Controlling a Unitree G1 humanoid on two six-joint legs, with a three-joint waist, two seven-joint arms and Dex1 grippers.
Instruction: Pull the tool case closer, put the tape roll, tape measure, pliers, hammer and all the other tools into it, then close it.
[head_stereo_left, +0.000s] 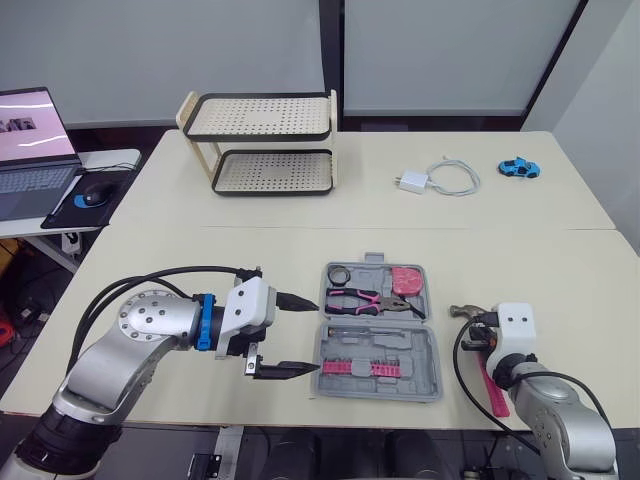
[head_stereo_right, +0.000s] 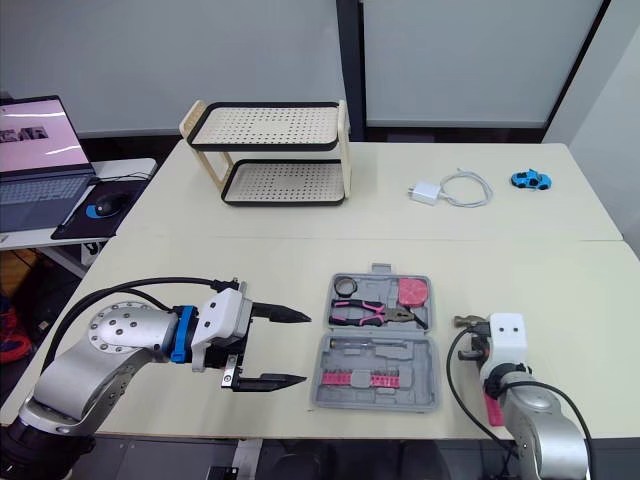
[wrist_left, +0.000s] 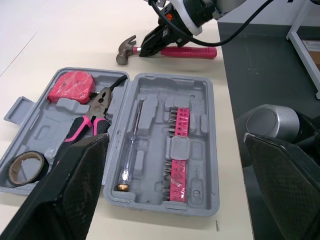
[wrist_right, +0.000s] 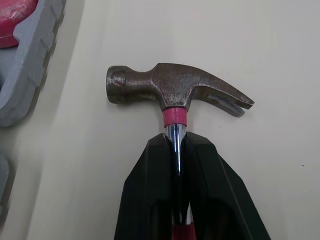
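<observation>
The grey tool case (head_stereo_left: 378, 386) lies open at the table's front centre. Its far half holds a tape roll (head_stereo_left: 337, 273), pink-handled pliers (head_stereo_left: 365, 300) and a red tape measure (head_stereo_left: 406, 281). A screwdriver (wrist_left: 131, 145) and a pink bit holder (wrist_left: 177, 150) rest in the near half. My left gripper (head_stereo_left: 315, 337) stands open just left of the case, fingers pointing at it, with nothing between them. Right of the case lies the hammer (wrist_right: 175, 90) on the table, head away from me. My right gripper (wrist_right: 176, 137) is shut on its shaft just below the head.
A two-tier perforated rack (head_stereo_left: 262, 140) stands at the back left. A white charger with cable (head_stereo_left: 440, 180) and a blue toy car (head_stereo_left: 519, 167) lie at the back right. A laptop (head_stereo_left: 35, 150) and mouse (head_stereo_left: 95, 195) sit on a side table to the left.
</observation>
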